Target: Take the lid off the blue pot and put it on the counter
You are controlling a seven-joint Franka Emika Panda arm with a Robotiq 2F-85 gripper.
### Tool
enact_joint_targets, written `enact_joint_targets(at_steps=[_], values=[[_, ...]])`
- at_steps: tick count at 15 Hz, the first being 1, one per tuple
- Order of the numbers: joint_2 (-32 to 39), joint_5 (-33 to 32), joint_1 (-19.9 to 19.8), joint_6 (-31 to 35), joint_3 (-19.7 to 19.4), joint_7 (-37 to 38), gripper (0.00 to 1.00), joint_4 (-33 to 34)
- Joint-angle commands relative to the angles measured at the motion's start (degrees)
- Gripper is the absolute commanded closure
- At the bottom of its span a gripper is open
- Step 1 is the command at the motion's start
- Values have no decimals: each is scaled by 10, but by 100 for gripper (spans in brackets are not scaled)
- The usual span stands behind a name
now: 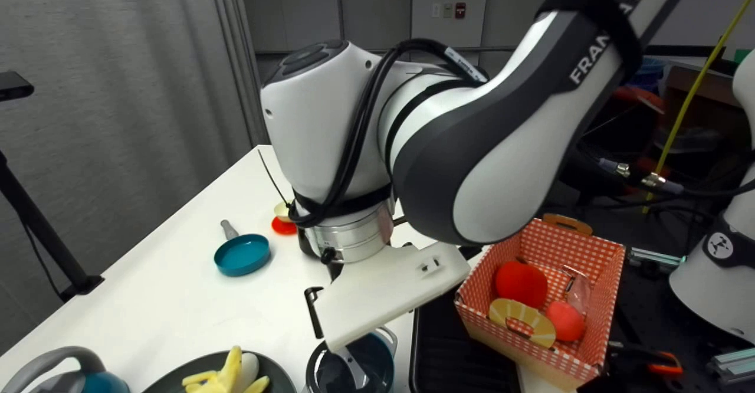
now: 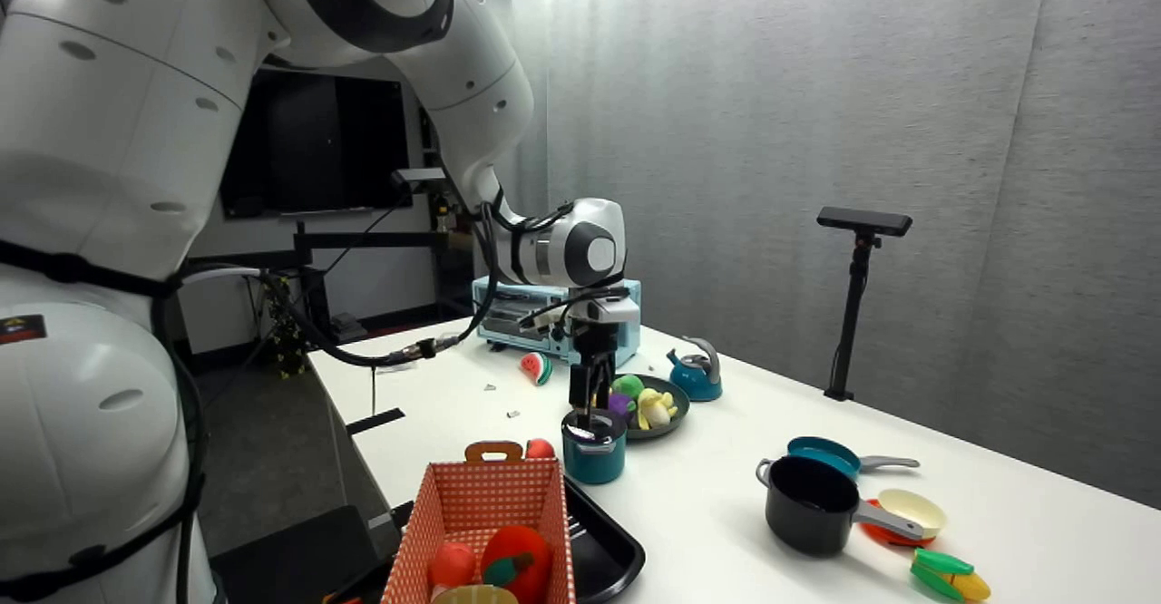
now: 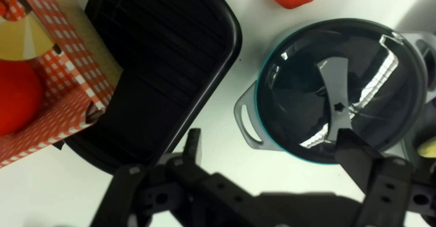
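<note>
The lid (image 3: 357, 70) sits on the blue pot (image 2: 594, 463), dark and glossy, with a grey handle (image 3: 335, 94) across its top. Just above the pot is the hand (image 3: 270, 140), its fingers spread apart and gripping nothing; in the wrist view one fingertip (image 3: 351, 148) overlaps the lid's edge, but I cannot tell whether it touches. The step in hand looks to be lining up for the grasp; the next move probably calls for shifting farther over the pot until the fingers straddle the handle, pinching it, lifting straight up, and setting the lid on bare table (image 2: 726, 495) beside the pot. No writing shows on the pot or lid. Well above the pot, the arm (image 1: 525, 127) reads "FRAN", "A" and "EMI", broken by a black band (image 1: 607, 30); farther off, a label (image 2: 23, 329) with a yellow triangle, low on the arm, is too small to read.
</note>
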Motion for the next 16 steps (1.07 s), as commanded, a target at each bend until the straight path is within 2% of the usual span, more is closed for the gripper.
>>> enact_joint_targets(at_steps=[1, 9, 16], values=[[33, 28, -7, -3, 0, -45, 0, 28], [55, 29, 9, -33, -3, -81, 0, 86], [52, 34, 9, -22, -4, -86, 0, 89]])
